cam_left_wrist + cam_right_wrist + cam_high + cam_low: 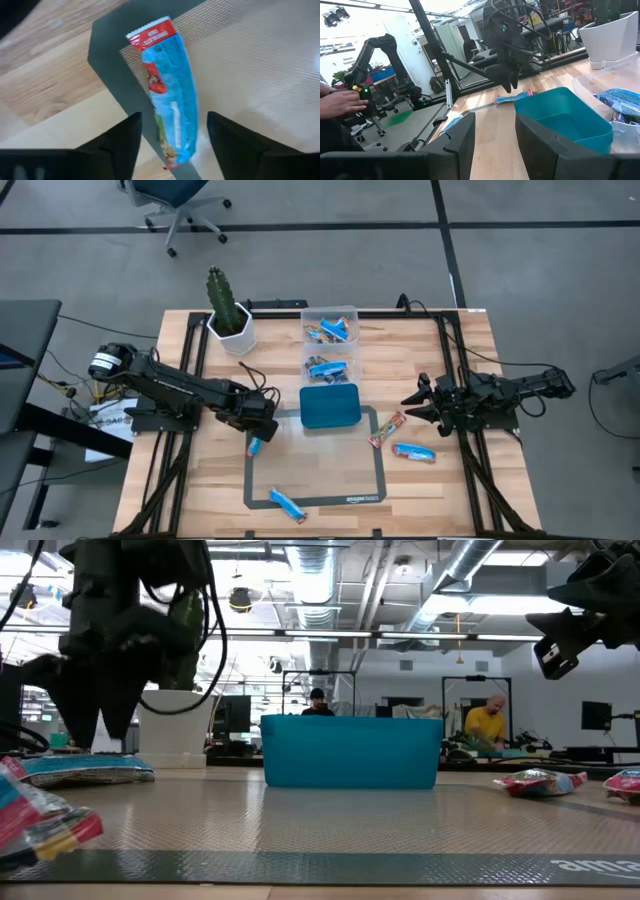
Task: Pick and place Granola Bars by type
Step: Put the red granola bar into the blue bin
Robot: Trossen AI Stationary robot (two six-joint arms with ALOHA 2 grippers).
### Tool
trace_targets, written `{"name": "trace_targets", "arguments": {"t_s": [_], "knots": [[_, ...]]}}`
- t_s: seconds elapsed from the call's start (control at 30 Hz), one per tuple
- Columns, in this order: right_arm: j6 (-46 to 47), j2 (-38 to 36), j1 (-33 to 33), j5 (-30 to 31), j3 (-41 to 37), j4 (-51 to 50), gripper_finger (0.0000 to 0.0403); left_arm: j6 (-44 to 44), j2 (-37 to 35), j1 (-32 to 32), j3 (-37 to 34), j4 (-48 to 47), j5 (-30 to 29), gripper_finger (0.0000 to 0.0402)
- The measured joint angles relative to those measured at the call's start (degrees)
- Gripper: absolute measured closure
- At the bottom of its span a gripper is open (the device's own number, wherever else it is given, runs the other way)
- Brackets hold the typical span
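Left gripper [170, 137] jaws apart over blue bar [167, 95], clear bins [330, 345] holding bars, right jaws apart

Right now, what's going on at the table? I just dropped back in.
The left gripper hangs open over a blue granola bar lying on the mat's left border, fingers either side of it, not yet gripping. The right gripper waits open at the right side, near a red bar and a blue one. Another blue bar lies at the mat's front edge. Two clear bins already hold bars; the teal tray looks empty.
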Motion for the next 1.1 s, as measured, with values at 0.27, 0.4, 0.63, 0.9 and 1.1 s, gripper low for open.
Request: {"name": "trace_targets", "arguments": {"t_s": [0.27,0.4,0.63,0.9,1.1], "knots": [[0.0,0.0,0.0,0.0,0.0,0.0,0.0269,1.3,7.7,-0.7,0.0,5.0,1.9,0.016],[0.0,0.0,0.0,0.0,0.0,0.0,0.027,1.3,9.3,-0.7,0.0,7.2,1.5,0.0159],[0.0,0.0,0.0,0.0,0.0,0.0,0.0269,1.3,9.5,-0.7,0.1,6.4,0.6,0.0184],[0.0,0.0,0.0,0.0,0.0,0.0,0.0268,1.3,9.5,-0.7,0.0,5.3,0.4,0.0284],[0.0,0.0,0.0,0.0,0.0,0.0,0.027,1.3,9.5,-0.5,-0.1,5.1,0.3,0.0333]]}}
